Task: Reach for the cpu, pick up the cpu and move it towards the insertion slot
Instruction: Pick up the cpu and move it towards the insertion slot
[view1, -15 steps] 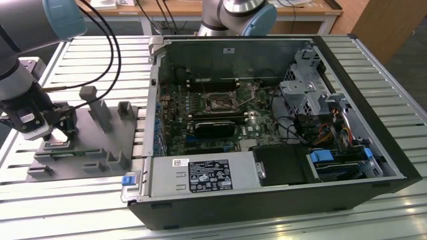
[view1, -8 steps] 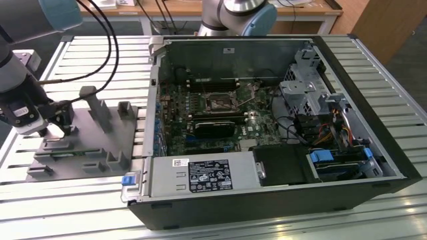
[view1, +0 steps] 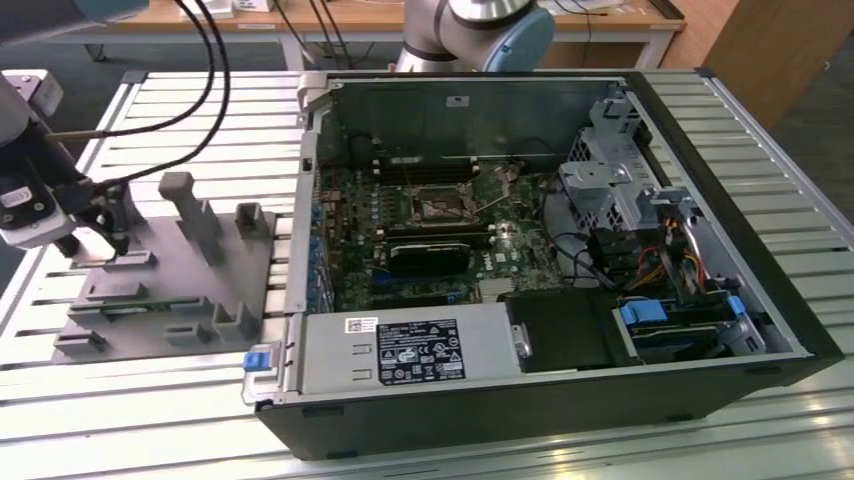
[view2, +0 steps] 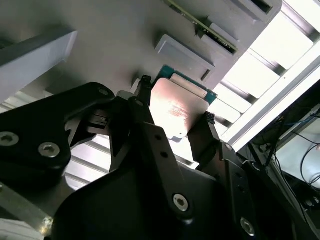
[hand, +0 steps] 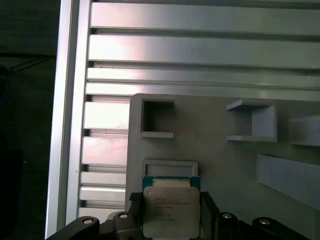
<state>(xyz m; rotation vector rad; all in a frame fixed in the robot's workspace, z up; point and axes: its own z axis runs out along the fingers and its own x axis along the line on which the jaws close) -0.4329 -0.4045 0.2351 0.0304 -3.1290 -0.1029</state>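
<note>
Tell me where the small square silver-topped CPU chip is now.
In both wrist views the CPU chip is clamped between the fingertips of the black gripper over the grey plastic fixture plate, at the exterior view's left, beside the open computer case.

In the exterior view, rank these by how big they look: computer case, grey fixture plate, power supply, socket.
Largest to smallest:
computer case
grey fixture plate
power supply, close behind the plate, so that pair is less sure
socket, clearly smallest

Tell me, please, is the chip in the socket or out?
Out: the chip is by the gripper at the grey fixture, apart from the socket.
</note>
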